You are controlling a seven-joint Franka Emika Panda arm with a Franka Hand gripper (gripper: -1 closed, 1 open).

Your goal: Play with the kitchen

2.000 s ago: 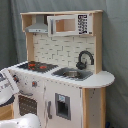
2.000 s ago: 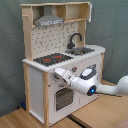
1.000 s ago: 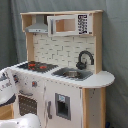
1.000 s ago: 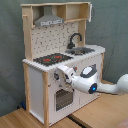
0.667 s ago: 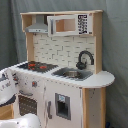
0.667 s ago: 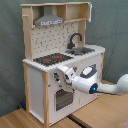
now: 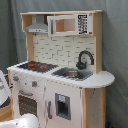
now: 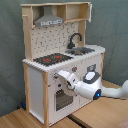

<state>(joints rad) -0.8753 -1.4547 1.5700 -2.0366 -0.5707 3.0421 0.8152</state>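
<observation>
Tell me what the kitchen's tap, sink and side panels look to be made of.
Tap: matte black, plastic or metal, unclear. Sink: grey basin with a dull sheen, seemingly metal or metal-look plastic. Side panels: pale, light-wood look, likely wood or plywood, beside white painted fronts.

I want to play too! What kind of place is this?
Probably a robot test room, not a home: a toy kitchen stands on a wooden table before a grey curtain, with a white robot arm reaching toward its oven front.

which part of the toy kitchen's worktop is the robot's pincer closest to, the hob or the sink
The hob. The pincer sits at the front panel just below it, while the sink lies farther along the worktop.
</observation>
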